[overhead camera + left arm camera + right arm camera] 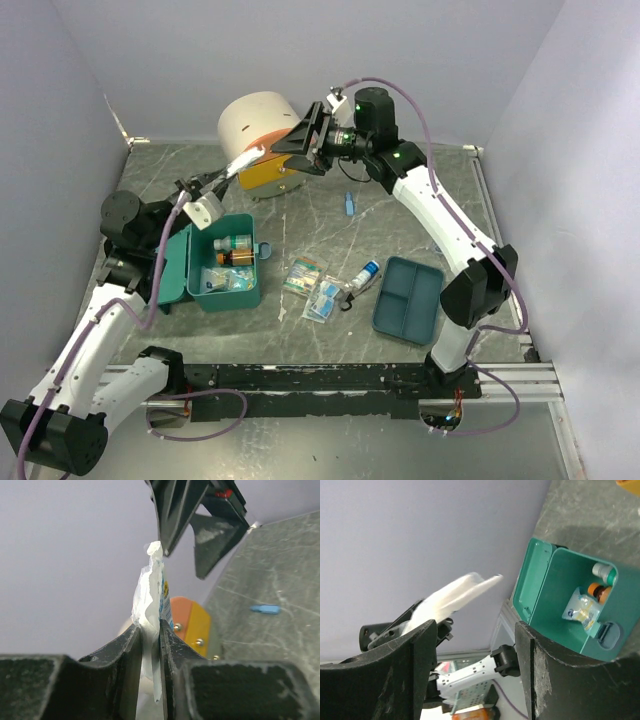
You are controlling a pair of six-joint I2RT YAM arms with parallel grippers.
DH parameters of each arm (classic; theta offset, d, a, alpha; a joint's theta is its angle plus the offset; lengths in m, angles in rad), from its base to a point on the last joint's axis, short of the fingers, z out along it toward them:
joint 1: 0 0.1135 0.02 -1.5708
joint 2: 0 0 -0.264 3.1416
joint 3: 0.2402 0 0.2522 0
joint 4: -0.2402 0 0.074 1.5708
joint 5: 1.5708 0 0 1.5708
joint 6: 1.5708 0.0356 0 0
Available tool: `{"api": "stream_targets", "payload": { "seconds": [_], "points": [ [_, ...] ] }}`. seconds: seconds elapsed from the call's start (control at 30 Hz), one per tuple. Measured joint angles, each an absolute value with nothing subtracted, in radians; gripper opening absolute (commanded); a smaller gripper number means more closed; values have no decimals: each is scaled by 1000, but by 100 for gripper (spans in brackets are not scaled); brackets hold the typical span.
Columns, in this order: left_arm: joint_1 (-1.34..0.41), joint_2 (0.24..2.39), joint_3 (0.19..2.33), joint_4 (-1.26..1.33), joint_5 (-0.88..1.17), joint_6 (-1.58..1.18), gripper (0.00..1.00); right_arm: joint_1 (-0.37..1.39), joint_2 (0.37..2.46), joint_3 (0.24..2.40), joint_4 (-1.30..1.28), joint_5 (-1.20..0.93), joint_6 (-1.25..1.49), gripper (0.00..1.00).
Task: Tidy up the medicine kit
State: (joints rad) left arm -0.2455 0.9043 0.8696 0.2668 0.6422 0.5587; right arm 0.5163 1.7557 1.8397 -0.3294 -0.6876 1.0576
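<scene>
The medicine kit [238, 290], a teal box, lies open on the table's left side with its lid [175, 265] swung out. Inside are two small bottles [233, 250] and a clear packet [222, 278]. My left gripper [225, 176] is raised behind the kit and shut on a white crumpled packet [248, 157]. The left wrist view shows that packet [150, 595] pinched between the left gripper's [150, 630] jaws. My right gripper [290, 150] hangs open just past the packet's far end, and its fingers [175, 510] stand apart from the packet. From the right gripper [475, 630], the packet [457, 592] lies ahead of the jaws and the kit [555, 580] below.
A cream cabinet [255, 118] with orange and yellow drawers [270, 175] stands at the back. Two flat packets [303, 275] [322, 298], a small bottle [365, 273] and a dark-blue divided tray [408, 298] lie right of the kit. A small blue piece [348, 203] lies mid-table.
</scene>
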Motion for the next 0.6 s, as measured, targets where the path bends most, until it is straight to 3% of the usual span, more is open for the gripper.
{"api": "stream_targets", "payload": {
  "seconds": [0.3, 0.6],
  "points": [
    [-245, 913, 910, 300, 689, 754, 30, 564, 1852, 1912, -397, -655, 1200, 65],
    [-245, 918, 905, 308, 707, 807, 30, 561, 1767, 1826, -369, -511, 1341, 64]
  ]
}}
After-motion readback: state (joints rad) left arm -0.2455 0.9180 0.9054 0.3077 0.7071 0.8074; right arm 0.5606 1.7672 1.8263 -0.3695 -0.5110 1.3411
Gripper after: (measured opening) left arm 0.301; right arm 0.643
